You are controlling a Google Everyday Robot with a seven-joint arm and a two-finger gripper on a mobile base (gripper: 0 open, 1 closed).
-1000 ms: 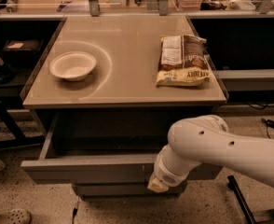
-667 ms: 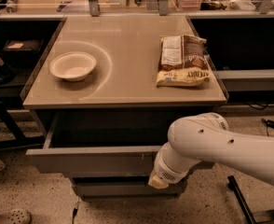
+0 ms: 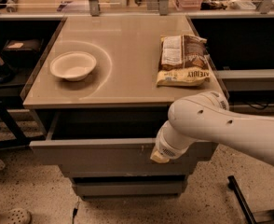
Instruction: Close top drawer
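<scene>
The top drawer point(image 3: 95, 156) is a wide grey metal drawer under the tan countertop point(image 3: 127, 41). It stands partly open, its flat front a short way out from the cabinet, with a dark gap behind it. My gripper point(image 3: 159, 157) is at the end of the white arm point(image 3: 207, 122), which reaches in from the right. The gripper's pale tip rests against the drawer front, right of its middle. The arm hides part of the drawer front, but not its right end.
A white bowl point(image 3: 73, 65) sits on the countertop's left, a chip bag point(image 3: 182, 60) on its right. A narrower lower drawer front point(image 3: 127, 186) shows below. A black stand leg point(image 3: 239, 197) is on the floor at right, a shoe point(image 3: 13, 216) at bottom left.
The top drawer front has slid back toward the cabinet, and the open gap has shrunk. My gripper and arm moved inward with it, staying against the front.
</scene>
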